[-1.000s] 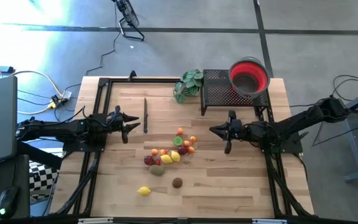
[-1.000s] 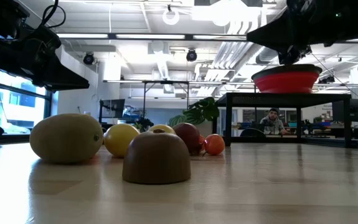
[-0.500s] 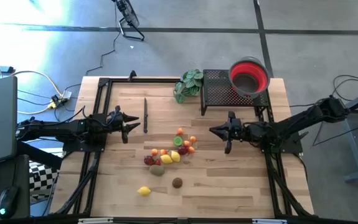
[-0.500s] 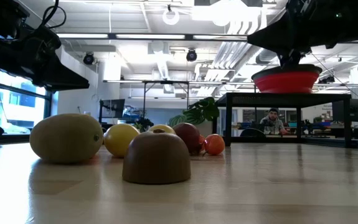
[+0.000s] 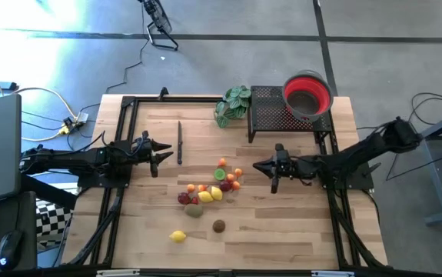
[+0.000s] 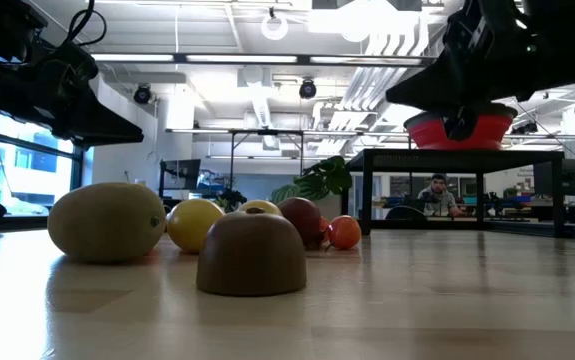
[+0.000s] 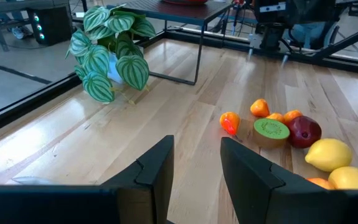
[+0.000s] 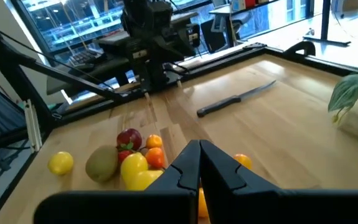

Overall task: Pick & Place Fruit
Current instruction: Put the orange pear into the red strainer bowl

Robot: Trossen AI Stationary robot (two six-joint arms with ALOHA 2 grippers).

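Overhead lights and ceiling ducts of an open workshop stretch behind a pale wooden table (image 5: 282,223), where a person sits at a far desk in the low view. Small rounded toy fruits in orange, red, yellow, green and brown (image 5: 211,190) lie clustered near the table's centre; a single yellow toy lemon (image 5: 177,236) and a brown rounded fruit (image 5: 218,225) sit apart toward 6 o'clock. At 9 o'clock of the cluster, the left gripper (image 5: 162,156) hovers above the boards, its two dark fingers (image 7: 157,168) parted with nothing between them. At 3 o'clock, the right gripper (image 5: 260,165) hangs near the fruit, its fingers (image 8: 188,165) pressed together and empty. A dark-handled kitchen knife (image 5: 180,141) lies at 11 o'clock of the pile. Toward 12 o'clock stands a green leafy plant (image 5: 233,104), beside a black mesh stand (image 5: 270,111) carrying a red collapsible bowl (image 5: 307,95) at about 1 o'clock.
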